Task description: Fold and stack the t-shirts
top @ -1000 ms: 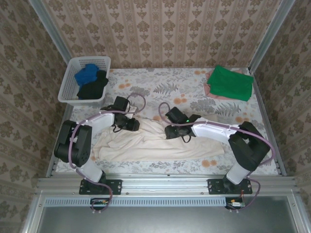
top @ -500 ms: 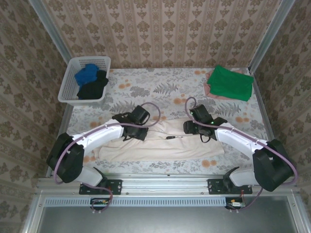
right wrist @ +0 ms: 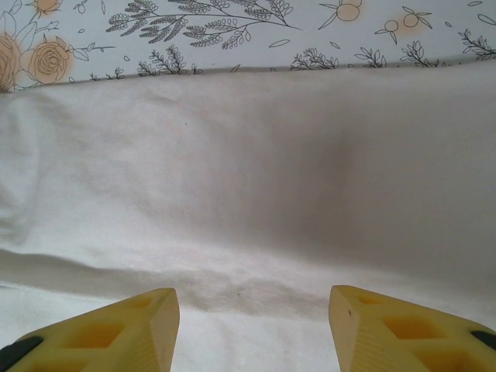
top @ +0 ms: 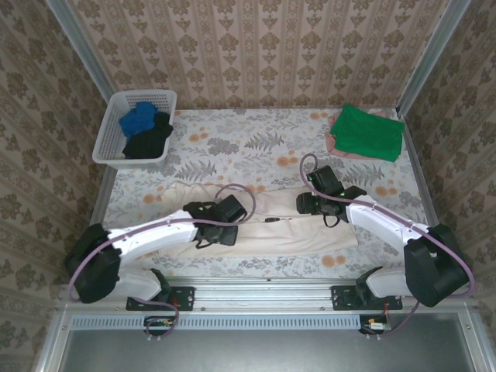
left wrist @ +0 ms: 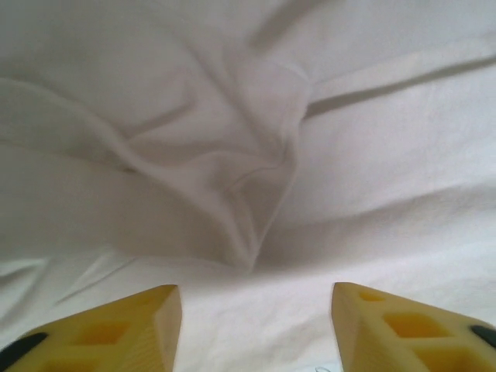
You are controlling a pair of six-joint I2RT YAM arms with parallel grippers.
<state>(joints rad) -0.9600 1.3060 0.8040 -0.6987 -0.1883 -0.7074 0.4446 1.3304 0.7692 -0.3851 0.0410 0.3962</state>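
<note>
A large cream t-shirt [top: 287, 229] lies spread in a long band across the near part of the table. My left gripper [top: 217, 229] hovers over its left half, jaws open and empty, above a puckered wrinkle [left wrist: 248, 186] in the cloth. My right gripper [top: 310, 203] stands open over the shirt's far edge [right wrist: 256, 77], nothing between its fingers. A folded green t-shirt [top: 366, 132] rests on a pink one [top: 332, 144] at the far right. Blue [top: 138, 119] and black [top: 147, 142] t-shirts sit in the basket.
The white lattice basket [top: 108, 143] stands at the far left corner. A floral tablecloth [top: 256, 147] covers the table, bare between the cream shirt and the back wall. Metal frame rails [top: 418, 178] run along both sides.
The left gripper has moved right and toward the near edge. The right gripper swung right, then held still. The cream shirt lies flatter and more stretched out than a second ago.
</note>
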